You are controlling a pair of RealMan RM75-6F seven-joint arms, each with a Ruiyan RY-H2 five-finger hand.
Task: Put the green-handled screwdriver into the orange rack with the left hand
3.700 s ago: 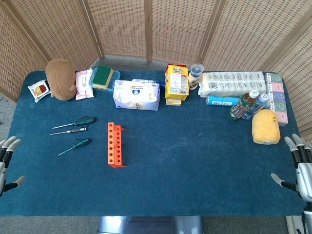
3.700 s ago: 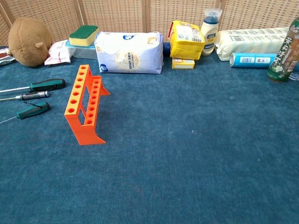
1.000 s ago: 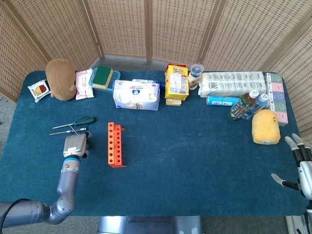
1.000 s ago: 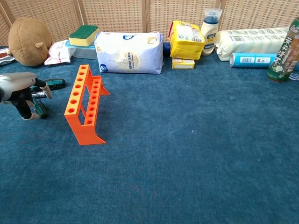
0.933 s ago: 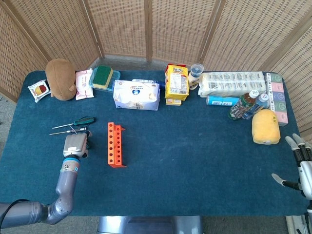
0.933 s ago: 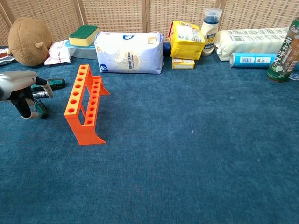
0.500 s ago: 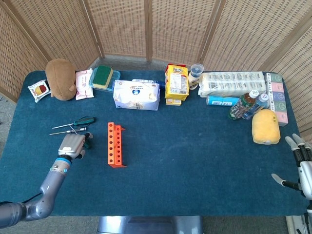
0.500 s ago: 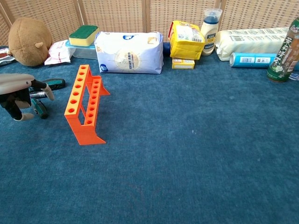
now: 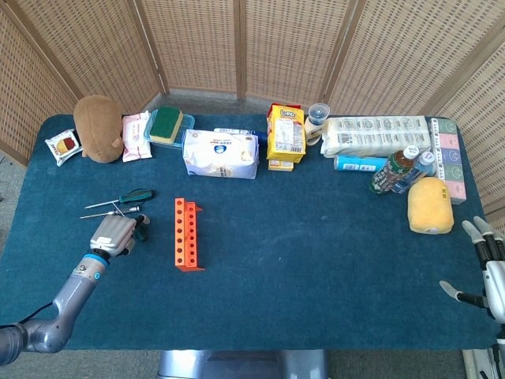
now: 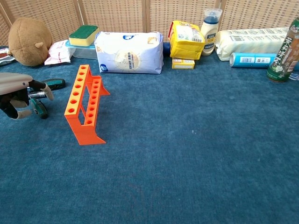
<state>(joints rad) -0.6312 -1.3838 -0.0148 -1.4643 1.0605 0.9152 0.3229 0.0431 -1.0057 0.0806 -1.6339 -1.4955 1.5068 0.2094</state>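
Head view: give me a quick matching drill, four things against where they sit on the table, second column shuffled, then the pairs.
Things:
1. orange rack
2. left hand
3. brown plush toy
4. yellow plush toy

Places:
A. far left corner, beside the snack packets
B. right side, near the bottles
C. over the screwdrivers, left of the rack
D. left of the table's middle, standing free

Pairs: 1-D, 2-C, 3-A, 4-B

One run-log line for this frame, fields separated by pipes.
left hand over nearest green-handled screwdriver, grip unclear | orange rack empty | right hand open at table edge
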